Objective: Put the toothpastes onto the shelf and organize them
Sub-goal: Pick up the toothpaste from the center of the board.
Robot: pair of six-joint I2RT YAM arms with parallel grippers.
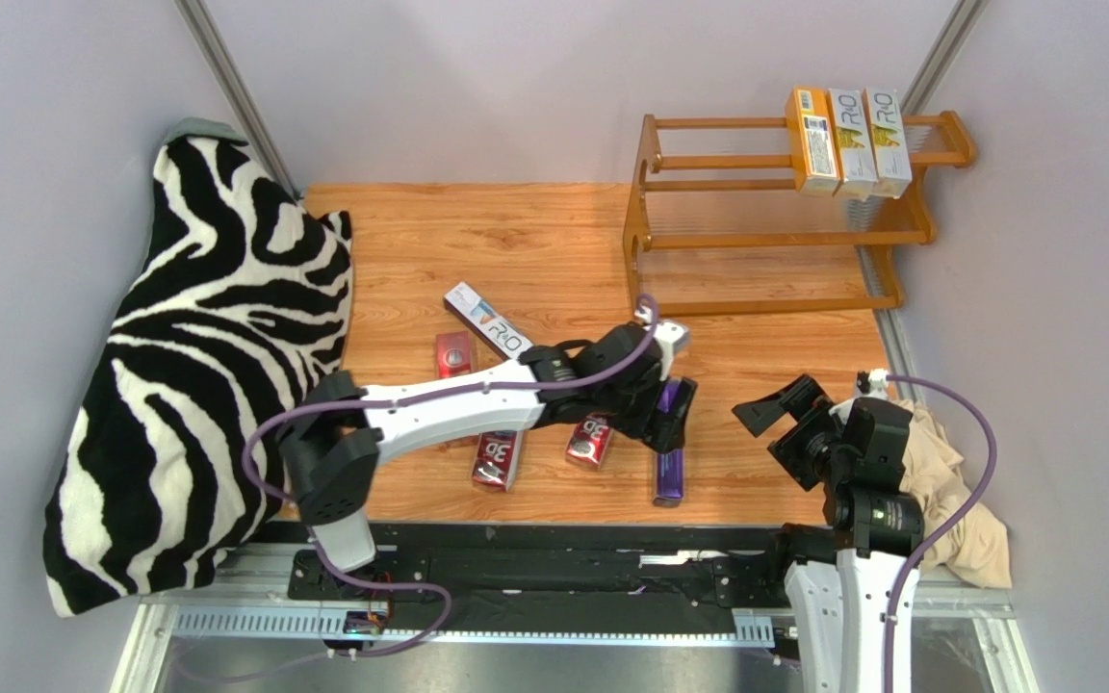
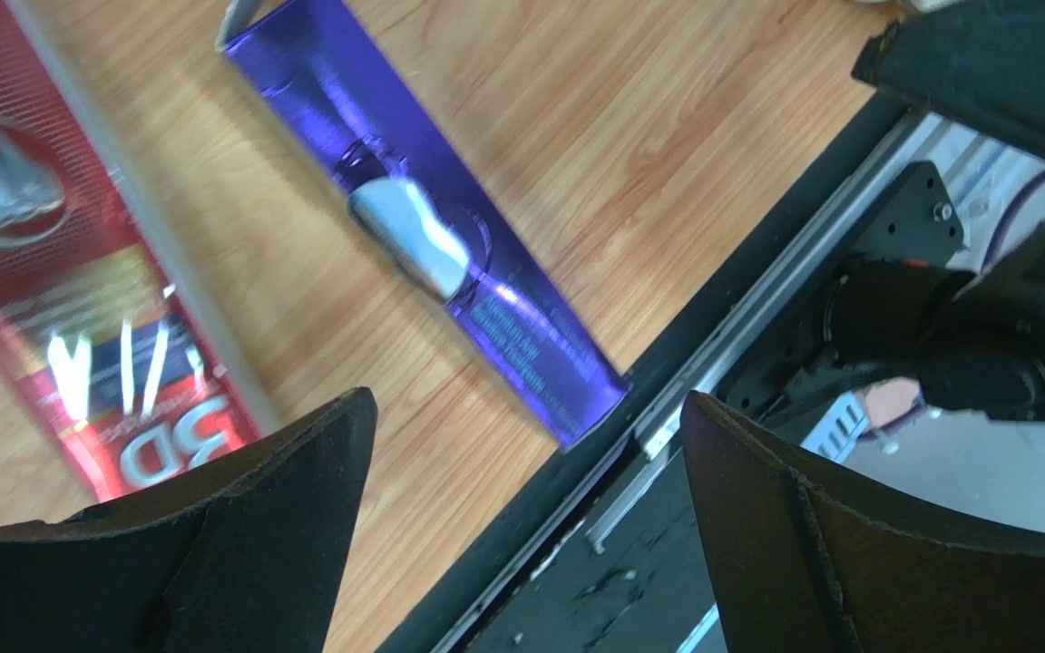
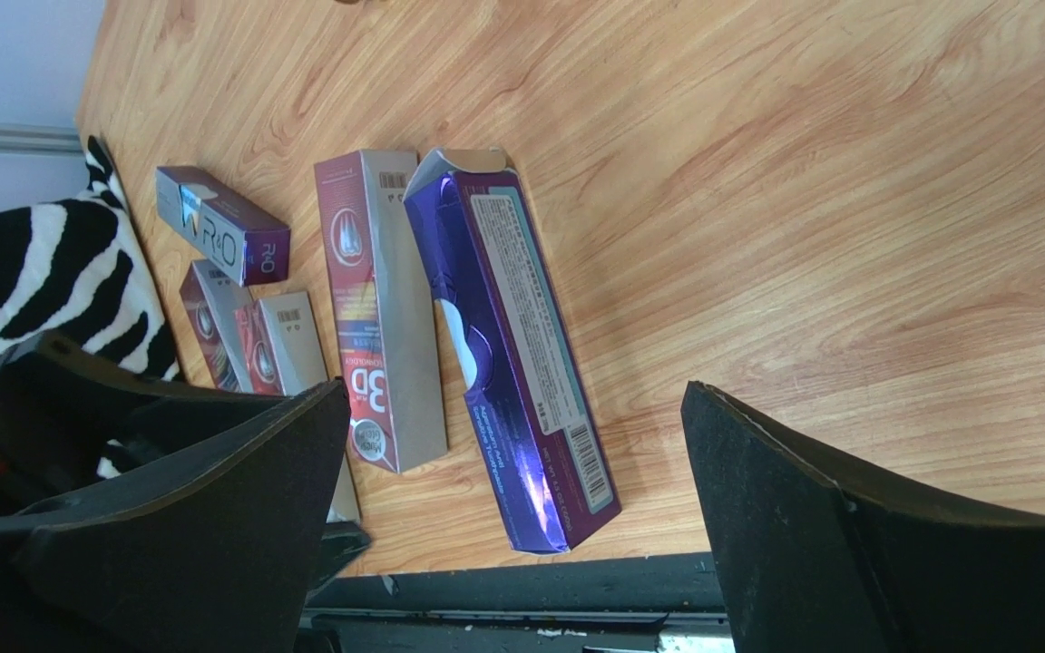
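Table (image 1: 546, 231): wood-grain top. Zebra-print cushion (image 1: 184, 361) fills the left side, leaning on the wall.

Shelf (image 1: 777, 217) is at the far right: orange-brown wood, curved side panels, thin-rod tiers. Three shelved cartons (image 1: 851, 140) lie flat at the right end of its top tier, side by side and touching, with orange-yellow and white faces.

Beige cloth (image 1: 958, 491) is bunched at the right edge, beside the right arm.

Left arm reaches across mid-table and covers parts of the loose cartons. Left gripper (image 2: 528, 422) has its jaws wide apart with nothing between them, above the purple carton (image 2: 419, 231). Right gripper (image 3: 515, 408) is also spread wide and empty, over bare table to the right of that carton.

Five cartons lie flat on the table:
- Purple carton: glossy, long axis near-to-far, near end at the table's front edge.
- Red 3D carton (image 3: 378, 313): just beside it on the left, roughly parallel.
- RO carton (image 1: 488, 321): purple with a pale face, long axis diagonal from far-left to near-right.
- Two more red cartons (image 3: 283, 354): further left, close together, partly hidden under the left arm.
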